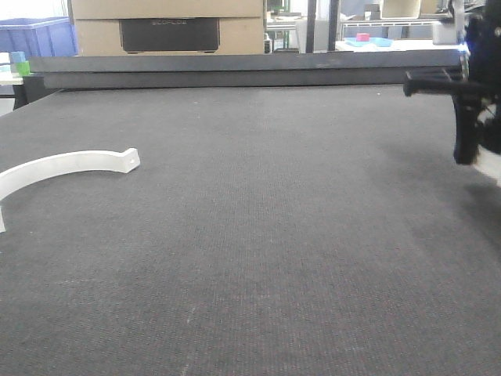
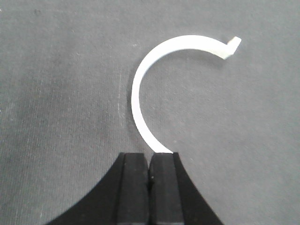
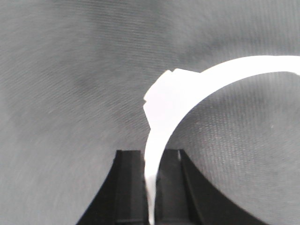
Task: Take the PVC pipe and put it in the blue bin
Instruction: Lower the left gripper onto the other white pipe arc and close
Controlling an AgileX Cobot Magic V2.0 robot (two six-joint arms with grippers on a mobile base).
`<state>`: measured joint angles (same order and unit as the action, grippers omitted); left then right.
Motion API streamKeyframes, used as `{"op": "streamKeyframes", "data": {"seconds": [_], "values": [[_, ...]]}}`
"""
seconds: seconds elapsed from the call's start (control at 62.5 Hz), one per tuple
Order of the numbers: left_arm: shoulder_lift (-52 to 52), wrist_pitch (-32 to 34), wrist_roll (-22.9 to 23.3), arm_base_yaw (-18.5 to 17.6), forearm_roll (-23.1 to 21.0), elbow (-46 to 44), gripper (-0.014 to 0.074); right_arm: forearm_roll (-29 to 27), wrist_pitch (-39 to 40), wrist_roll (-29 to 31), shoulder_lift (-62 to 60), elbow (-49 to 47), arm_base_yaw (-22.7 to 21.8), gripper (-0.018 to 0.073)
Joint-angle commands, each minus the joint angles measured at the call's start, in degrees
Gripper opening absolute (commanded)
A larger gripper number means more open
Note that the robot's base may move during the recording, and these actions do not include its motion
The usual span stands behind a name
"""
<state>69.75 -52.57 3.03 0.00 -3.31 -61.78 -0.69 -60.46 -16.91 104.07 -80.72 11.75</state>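
Note:
In the right wrist view my right gripper (image 3: 150, 157) is shut on a white curved PVC pipe piece (image 3: 187, 91), held above the dark mat, its arc rising from between the fingers and sweeping right. A second white curved PVC piece (image 1: 70, 166) lies flat on the mat at the table's left. In the left wrist view that piece (image 2: 154, 65) curls just ahead of my left gripper (image 2: 150, 157), which is shut with nothing between its pads; the piece's near end runs under the right finger. A blue bin (image 1: 39, 35) stands beyond the table's far left corner.
My right arm (image 1: 470, 117) hangs at the table's right edge. A dark rail (image 1: 235, 69) borders the table's far side. Behind it are a cardboard box (image 1: 168, 27) and a light blue tray (image 1: 368, 41). Small coloured blocks (image 1: 19, 63) sit at far left.

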Motion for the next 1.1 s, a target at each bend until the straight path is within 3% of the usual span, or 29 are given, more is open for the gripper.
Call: {"op": "streamKeyframes", "data": {"seconds": [0.0, 0.192, 0.56, 0.64, 0.736, 0.848, 1.088], "values": [[2.6, -4.87, 0.6, 0.08, -0.06, -4.44, -0.0111, 0.69, -2.11, 6.68, -2.06, -1.52, 1.93, -0.0158], [13.29, -14.16, 0.6, 0.08, 0.18, -12.93, -0.0111, 0.69, -2.86, 11.08, -4.07, -1.52, 6.48, -0.0158], [29.68, -12.39, -0.33, 0.08, 1.27, -18.56, -0.0106, 0.22, -2.74, 11.08, -4.07, -1.52, 7.37, -0.0158], [31.48, -11.53, -1.29, 0.08, 1.27, -18.56, -0.0041, 0.12, -2.51, 11.08, -4.07, -1.52, 7.37, -0.0158], [32.83, -9.43, -1.29, 0.08, 1.0, -18.56, 0.0127, 0.12, -2.51, 11.08, -4.07, -1.42, 7.37, -0.0158], [33.49, -7.77, -1.29, 0.08, 0.85, -18.56, 0.0255, 0.12, -2.04, 11.08, -4.07, -1.21, 7.37, -0.0158], [36.85, -6.08, -1.29, 0.08, 0.76, -18.56, 0.024, 0.12, -1.71, 11.08, -4.07, -0.84, 7.37, -0.0158]]}}
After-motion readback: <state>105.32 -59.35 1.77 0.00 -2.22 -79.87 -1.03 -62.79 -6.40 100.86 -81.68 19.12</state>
